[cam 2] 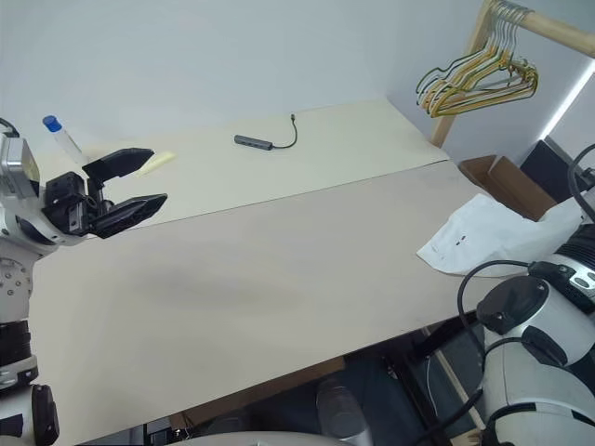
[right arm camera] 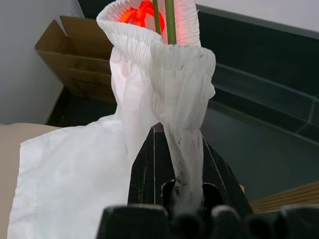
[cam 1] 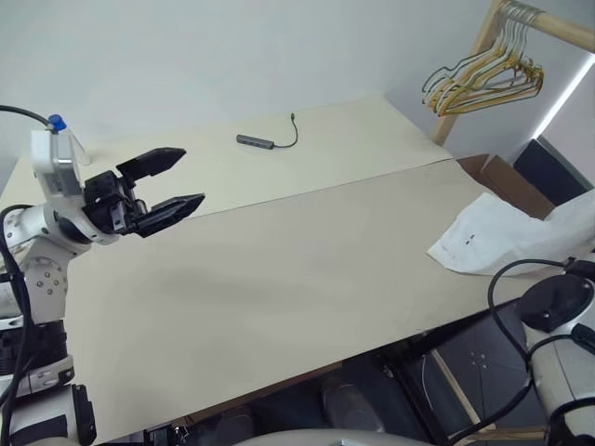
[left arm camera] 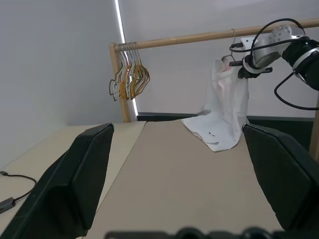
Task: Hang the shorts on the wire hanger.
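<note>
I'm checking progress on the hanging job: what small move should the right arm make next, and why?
Probably keep lifting the shorts: the right pincer pinches the waistband beside the wire hanger, while their hem drags on the table.

This looks like a robotics lab or test room set up for clothes handling rather than a home. A broad table [cam 1: 279,279] covered in plain beige sheets fills the middle, backed by bare pale walls. At the far right stands a wooden garment rail [cam 1: 544,20] with a bunch of yellow and dark hangers [cam 1: 483,84]. A small grey cable adapter [cam 1: 256,141] lies on the far side of the table, and an open cardboard box [cam 1: 507,181] sits on the floor off the right edge.
</note>
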You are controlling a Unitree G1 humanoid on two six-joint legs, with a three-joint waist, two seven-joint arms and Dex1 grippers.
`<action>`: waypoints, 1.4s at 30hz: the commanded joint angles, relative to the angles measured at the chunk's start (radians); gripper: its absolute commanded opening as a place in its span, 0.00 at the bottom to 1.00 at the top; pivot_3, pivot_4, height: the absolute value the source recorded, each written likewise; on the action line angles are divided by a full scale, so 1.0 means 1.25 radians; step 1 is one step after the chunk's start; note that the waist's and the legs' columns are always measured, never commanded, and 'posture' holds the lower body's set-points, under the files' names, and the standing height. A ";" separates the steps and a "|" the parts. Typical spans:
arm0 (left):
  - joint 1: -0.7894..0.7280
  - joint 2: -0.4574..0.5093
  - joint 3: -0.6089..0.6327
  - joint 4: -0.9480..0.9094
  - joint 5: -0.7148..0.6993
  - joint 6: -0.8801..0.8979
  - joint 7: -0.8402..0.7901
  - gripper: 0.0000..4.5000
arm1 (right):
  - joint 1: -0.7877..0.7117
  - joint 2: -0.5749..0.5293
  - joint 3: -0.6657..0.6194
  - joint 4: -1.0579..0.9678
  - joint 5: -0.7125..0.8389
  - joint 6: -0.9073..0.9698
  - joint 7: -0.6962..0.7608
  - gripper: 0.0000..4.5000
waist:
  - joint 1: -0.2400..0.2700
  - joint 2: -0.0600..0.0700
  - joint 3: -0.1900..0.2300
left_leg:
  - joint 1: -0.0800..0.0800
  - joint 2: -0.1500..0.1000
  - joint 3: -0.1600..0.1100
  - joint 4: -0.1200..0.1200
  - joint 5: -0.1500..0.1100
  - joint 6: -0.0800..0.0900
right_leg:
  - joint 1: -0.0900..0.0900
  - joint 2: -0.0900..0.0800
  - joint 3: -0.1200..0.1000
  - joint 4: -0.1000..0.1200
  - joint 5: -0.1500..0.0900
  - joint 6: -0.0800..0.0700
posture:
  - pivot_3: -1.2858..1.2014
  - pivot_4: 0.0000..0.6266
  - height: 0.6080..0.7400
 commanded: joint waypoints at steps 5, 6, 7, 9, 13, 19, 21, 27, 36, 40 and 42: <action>-0.036 -0.019 -0.006 -0.025 -0.040 -0.005 -0.030 0.99 | -0.009 -0.012 0.038 0.010 0.014 -0.032 -0.031 0.00 | -0.002 0.000 0.000 | 0.000 0.000 0.000 0.000 0.000 0.000 | 0.000 0.000 0.000 0.000 0.000 0.000 | 0.43 0.00 1.00; -0.040 -0.022 -0.006 -0.023 -0.040 -0.005 -0.031 0.99 | -0.001 -0.017 0.051 0.011 0.009 -0.039 -0.030 0.00 | -0.004 0.000 0.000 | 0.000 0.000 0.000 0.000 0.000 0.000 | 0.000 0.000 0.000 0.000 0.000 0.000 | 0.43 0.00 1.00; -0.042 -0.023 -0.007 -0.023 -0.040 -0.005 -0.031 0.99 | 0.007 -0.020 0.055 0.011 0.008 -0.042 -0.030 0.00 | -0.005 0.000 0.000 | 0.000 0.000 0.000 0.000 0.000 0.000 | 0.001 0.000 0.000 0.000 0.000 0.000 | 0.43 0.00 1.00; -0.045 -0.023 -0.010 -0.018 -0.039 -0.006 -0.037 0.99 | 0.023 -0.027 0.078 0.007 0.013 -0.040 -0.005 0.00 | -0.009 0.000 0.000 | 0.000 0.000 0.000 0.000 0.000 0.000 | 0.001 0.000 0.000 -0.001 0.000 0.000 | 0.43 0.00 1.00; -0.047 -0.027 -0.026 -0.008 -0.019 -0.019 -0.042 1.00 | 0.041 -0.030 0.123 -0.002 0.002 -0.045 -0.002 0.20 | -0.019 0.000 0.000 | 0.001 0.000 0.000 0.000 0.000 0.000 | 0.002 0.000 0.000 -0.001 0.000 0.000 | 0.43 0.00 1.00; -0.058 -0.037 -0.044 0.000 -0.004 -0.028 -0.037 1.00 | 0.051 -0.023 0.147 -0.029 -0.010 -0.053 -0.030 0.64 | -0.031 0.000 0.000 | 0.003 0.000 0.000 0.000 0.000 0.000 | 0.008 0.000 0.000 -0.002 -0.001 0.001 | 0.43 0.00 1.00; -0.061 -0.036 -0.046 0.007 -0.002 -0.031 -0.039 1.00 | 0.065 -0.020 0.178 -0.060 -0.030 -0.059 -0.041 0.79 | -0.035 0.000 0.000 | 0.003 0.000 0.000 -0.001 0.000 0.000 | 0.009 0.000 0.000 -0.002 -0.001 0.001 | 0.43 0.00 1.00; -0.073 -0.038 -0.055 0.028 0.014 -0.043 -0.046 1.00 | 0.102 0.019 0.245 -0.161 -0.090 -0.075 -0.094 1.00 | -0.041 0.000 0.000 | 0.003 0.000 -0.001 -0.001 0.000 0.000 | 0.009 0.000 0.000 -0.002 -0.001 0.001 | 0.42 0.00 1.00; -0.066 -0.040 -0.050 0.022 0.022 -0.042 -0.041 1.00 | 0.160 0.048 0.425 -0.291 -0.185 -0.249 -0.077 1.00 | -0.040 0.001 0.000 | 0.007 0.000 -0.001 -0.001 0.000 0.000 | 0.009 0.000 0.000 -0.002 -0.001 0.001 | 0.43 0.00 1.00; -0.012 -0.018 -0.049 -0.001 0.064 -0.051 -0.022 1.00 | 0.187 0.058 0.518 -0.344 -0.197 -0.351 0.000 1.00 | -0.042 0.001 0.000 | 0.007 0.000 -0.001 -0.001 0.000 0.000 | 0.009 0.000 0.000 -0.002 -0.001 0.001 | 0.44 0.00 1.00; 0.024 -0.001 -0.050 -0.016 0.090 -0.050 -0.007 1.00 | 0.196 0.064 0.562 -0.368 -0.187 -0.373 0.069 1.00 | -0.041 0.001 0.000 | 0.010 0.000 -0.001 -0.003 0.000 0.000 | 0.009 0.000 0.002 -0.002 -0.001 0.001 | 0.45 0.00 1.00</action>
